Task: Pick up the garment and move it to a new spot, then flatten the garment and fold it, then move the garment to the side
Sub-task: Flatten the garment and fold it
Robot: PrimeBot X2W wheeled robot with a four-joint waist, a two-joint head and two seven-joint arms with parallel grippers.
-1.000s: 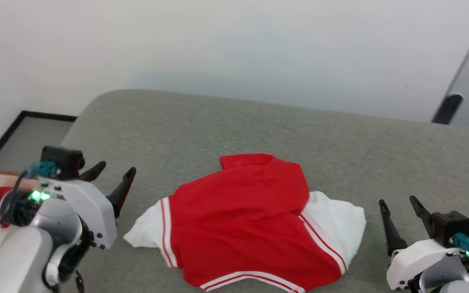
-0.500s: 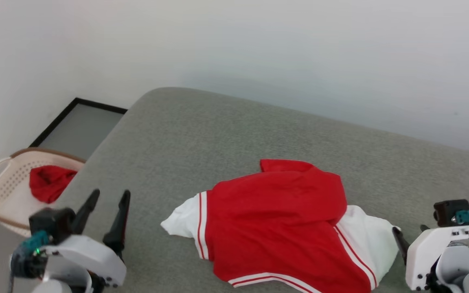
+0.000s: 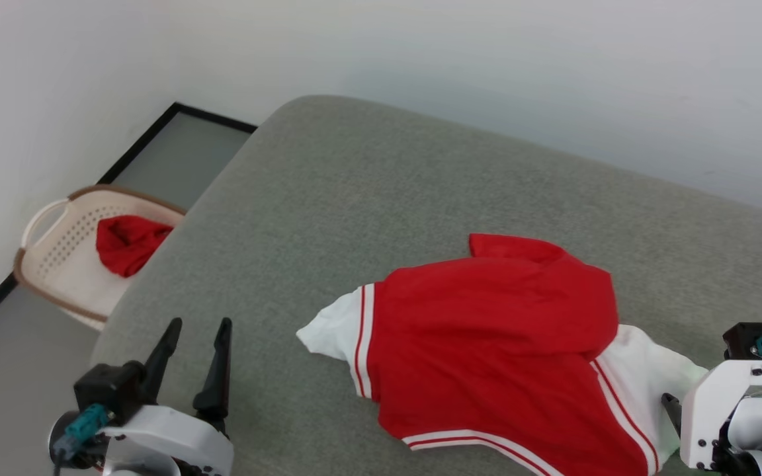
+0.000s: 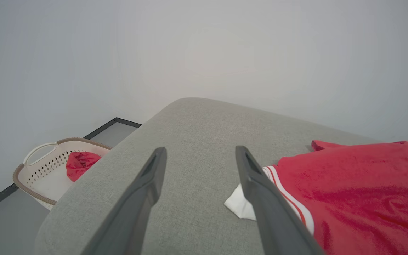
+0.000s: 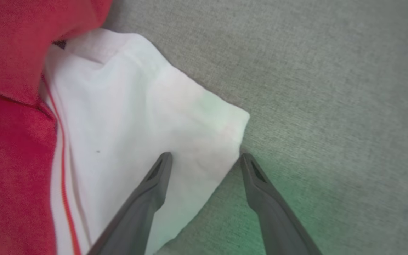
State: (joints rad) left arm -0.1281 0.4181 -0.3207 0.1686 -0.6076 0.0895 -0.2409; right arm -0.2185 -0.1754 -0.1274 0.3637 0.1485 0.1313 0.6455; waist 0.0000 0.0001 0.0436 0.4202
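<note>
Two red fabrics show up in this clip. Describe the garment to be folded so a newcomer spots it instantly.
Start from the big grey upholstered surface across the head view. On its right half lies the garment, a red shirt. Unlike the plain red cloth in the beige perforated basket on the floor at left, it has white sleeves and striped trim.

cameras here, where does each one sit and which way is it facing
Head view: on the head, looking forward and down at the shirt on the grey cushion; left gripper lower left, right gripper lower right.
Left wrist view: on the left wrist, looking along its open fingers across the cushion to the wall.
Right wrist view: on the right wrist, looking down at the shirt's white sleeve, past its open fingers.
Shared: head and left wrist views both show the basket left of the cushion.
</note>
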